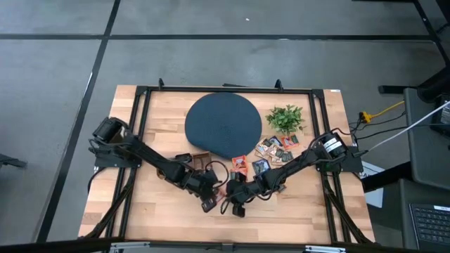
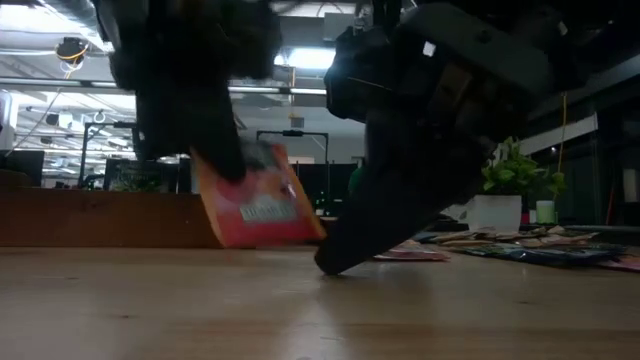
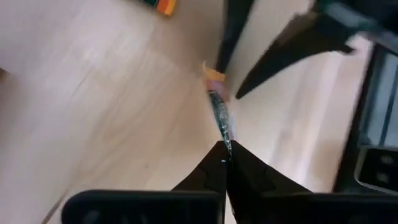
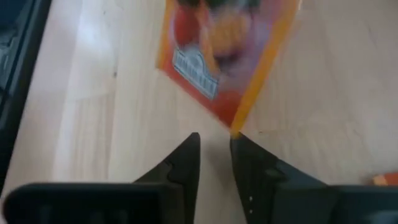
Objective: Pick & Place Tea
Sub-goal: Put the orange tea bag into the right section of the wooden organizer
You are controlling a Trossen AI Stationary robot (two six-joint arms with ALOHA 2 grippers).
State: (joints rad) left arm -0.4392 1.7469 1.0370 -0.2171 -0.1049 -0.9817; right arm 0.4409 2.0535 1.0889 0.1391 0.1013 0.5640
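My left claw point(image 3: 225, 163) clamped on orange sachet point(image 2: 255, 200), held edge-up above table front-centre. My right claw point(image 4: 215, 155) slightly apart, empty, sachet corner dead ahead, just beside tips.

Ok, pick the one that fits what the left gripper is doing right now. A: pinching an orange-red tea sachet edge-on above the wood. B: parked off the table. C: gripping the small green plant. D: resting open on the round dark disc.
A: in the left wrist view the left gripper has its fingers closed on the thin edge of the orange-red tea sachet, which the low view shows held tilted over the table.
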